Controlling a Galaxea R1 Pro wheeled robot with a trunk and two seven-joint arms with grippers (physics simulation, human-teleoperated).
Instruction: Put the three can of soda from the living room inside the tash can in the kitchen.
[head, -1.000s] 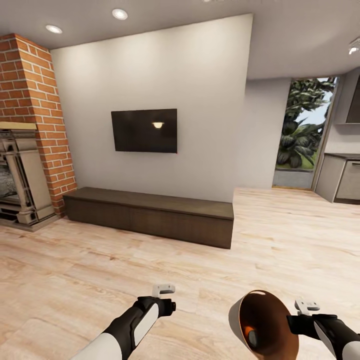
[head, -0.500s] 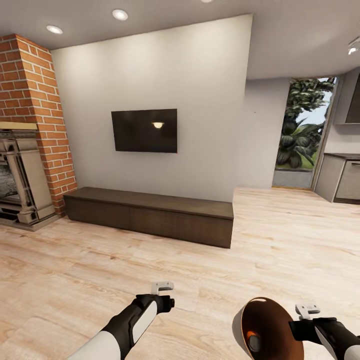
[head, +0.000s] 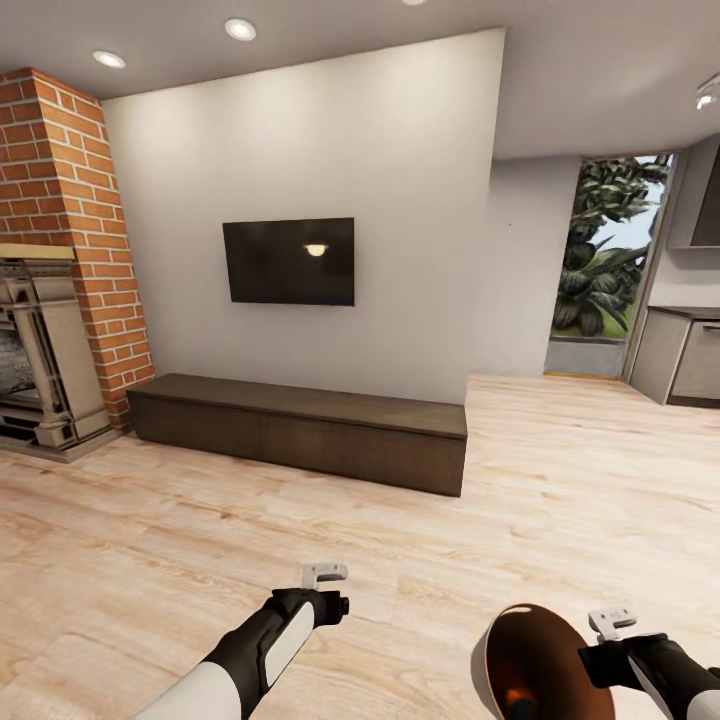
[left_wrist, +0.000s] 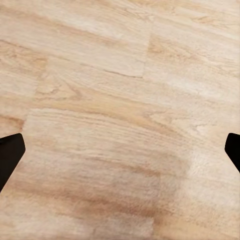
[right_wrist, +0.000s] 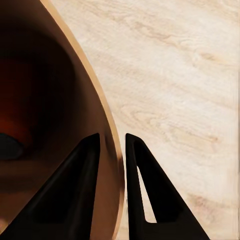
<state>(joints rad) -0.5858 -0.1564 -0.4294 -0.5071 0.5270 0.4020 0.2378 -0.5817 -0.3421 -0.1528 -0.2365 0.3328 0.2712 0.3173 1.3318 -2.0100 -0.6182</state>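
Nearest the camera in the head view, the right gripper (head: 612, 622) is pinching the rim of the small round tapered wastebasket (head: 535, 665), grey outside and tan wood-coloured inside, and is carrying it tilted with its mouth turned up toward the camera. In the right wrist view the two dark fingers (right_wrist: 142, 190) are sitting close together with the wastebasket's thin rim (right_wrist: 107, 130) clamped between them, one finger inside the bin and one outside. Something orange-red is glowing at the bottom of the shaded interior, too dim to name.

The left gripper (head: 326, 575) is hanging over the pale wood plank floor (head: 150, 560); in the left wrist view its fingertips (left_wrist: 10, 152) are standing wide apart at the picture's edges, holding nothing.

Farther on, a long low dark-brown wooden cabinet (head: 300, 430) is standing against a white wall beneath a black wall-mounted television (head: 289, 261). A red brick fireplace (head: 60, 260) is rising at the left. At the far right, the grey kitchen cabinets (head: 685, 360) are showing beside a tall window with green foliage (head: 600, 260).
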